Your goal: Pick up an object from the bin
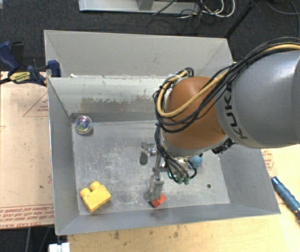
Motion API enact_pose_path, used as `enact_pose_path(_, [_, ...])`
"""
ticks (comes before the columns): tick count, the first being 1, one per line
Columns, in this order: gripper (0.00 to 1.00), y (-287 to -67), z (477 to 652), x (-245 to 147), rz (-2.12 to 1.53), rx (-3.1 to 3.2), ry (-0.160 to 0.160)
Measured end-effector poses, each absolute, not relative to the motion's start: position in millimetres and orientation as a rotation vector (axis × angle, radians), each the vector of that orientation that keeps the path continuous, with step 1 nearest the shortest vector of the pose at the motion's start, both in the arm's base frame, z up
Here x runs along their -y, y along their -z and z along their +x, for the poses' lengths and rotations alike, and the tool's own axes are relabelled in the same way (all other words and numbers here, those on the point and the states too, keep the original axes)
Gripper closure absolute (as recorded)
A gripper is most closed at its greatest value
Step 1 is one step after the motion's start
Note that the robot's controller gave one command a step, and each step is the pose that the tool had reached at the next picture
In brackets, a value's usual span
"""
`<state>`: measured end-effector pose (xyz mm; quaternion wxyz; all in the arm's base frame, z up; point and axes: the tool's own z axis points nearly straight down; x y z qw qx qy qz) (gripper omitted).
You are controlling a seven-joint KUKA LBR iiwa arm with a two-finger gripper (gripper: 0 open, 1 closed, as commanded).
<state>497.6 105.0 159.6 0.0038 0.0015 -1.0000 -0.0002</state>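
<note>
Hanging low at mid front edge of grey metal bin (113,161), gripper (154,191) sat just beside small red hard-looking block (159,200); pincer width could not be told. Block judged light, rigid, slip-prone; best pinched across its flat sides.

Robotics lab: industrial KUKA arm (268,104) with orange wrist cover (192,117) over a grey metal bin (134,56), dark carpet floor (29,12), loose cables (215,1) and a metal stand foot (131,3) beyond the bin's far edge
</note>
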Motion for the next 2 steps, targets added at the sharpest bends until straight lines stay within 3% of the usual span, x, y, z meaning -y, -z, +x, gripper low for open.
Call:
enact_pose_path(1, [0.0, -93, 479.2, -58, 0.202, 3.137, 0.0])
enact_pose_path(2, [0.0, -73, 486.0, -66, 0.548, 3.115, 0.002])
